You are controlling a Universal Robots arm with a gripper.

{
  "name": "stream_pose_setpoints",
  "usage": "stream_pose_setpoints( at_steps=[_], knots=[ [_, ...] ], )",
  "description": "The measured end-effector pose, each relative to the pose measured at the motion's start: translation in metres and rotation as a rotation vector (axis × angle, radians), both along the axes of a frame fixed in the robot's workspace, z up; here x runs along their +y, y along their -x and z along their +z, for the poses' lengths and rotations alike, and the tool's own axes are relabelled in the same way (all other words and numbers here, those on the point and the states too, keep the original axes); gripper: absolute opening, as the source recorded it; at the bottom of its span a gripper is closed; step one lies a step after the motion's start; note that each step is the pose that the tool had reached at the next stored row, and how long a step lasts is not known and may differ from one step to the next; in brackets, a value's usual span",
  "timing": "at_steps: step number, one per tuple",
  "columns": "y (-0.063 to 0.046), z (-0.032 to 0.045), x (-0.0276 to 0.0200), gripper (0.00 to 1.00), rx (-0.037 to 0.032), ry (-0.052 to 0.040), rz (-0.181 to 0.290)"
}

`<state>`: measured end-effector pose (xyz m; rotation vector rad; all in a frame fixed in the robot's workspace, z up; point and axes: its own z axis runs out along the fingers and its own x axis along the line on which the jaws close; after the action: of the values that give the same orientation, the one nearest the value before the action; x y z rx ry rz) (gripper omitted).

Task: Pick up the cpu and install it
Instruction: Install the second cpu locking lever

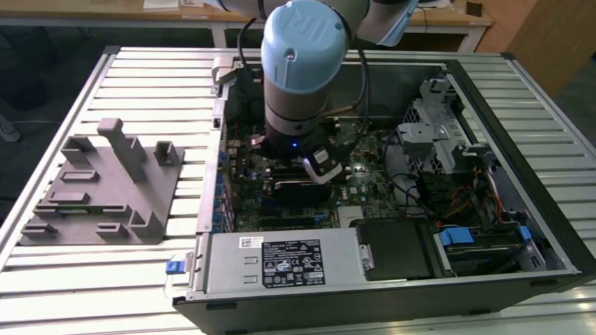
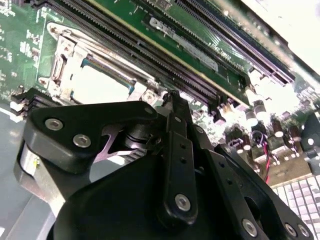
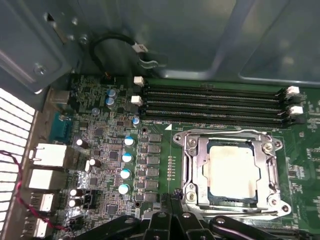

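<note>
Cpu [image 3: 234, 172] is already sitting in the mobo socket [image 3: 192, 172], metal frame around it. Gripper [image 3: 172, 197] is hovering just beside the socket, fingers [image 2: 175, 107] looking closed, holding nothing. Install prob nearly done.

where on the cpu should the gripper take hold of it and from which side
The cpu lies flat in the motherboard socket, its pale metal top facing up inside the silver frame. Likely best from straight above, fingers on two opposite edges of the raised top, since the frame closely surrounds its rim. The gripper sits beside the frame.
</note>
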<state>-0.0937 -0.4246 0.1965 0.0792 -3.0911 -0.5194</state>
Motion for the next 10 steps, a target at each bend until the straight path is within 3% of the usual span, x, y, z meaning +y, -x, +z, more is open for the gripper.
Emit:
stream_pose_setpoints(
  at_steps=[5, 7, 10],
  knots=[
    [0.0, 0.0147, 0.0003, 0.11, 0.0, 0.0014, 0.0],
    [0.0, 0.0205, 0.0007, 0.11, -0.0001, 0.0059, 0.0],
    [0.0, 0.0237, 0.0013, 0.11, -0.0001, 0.037, -0.003]
  ],
)
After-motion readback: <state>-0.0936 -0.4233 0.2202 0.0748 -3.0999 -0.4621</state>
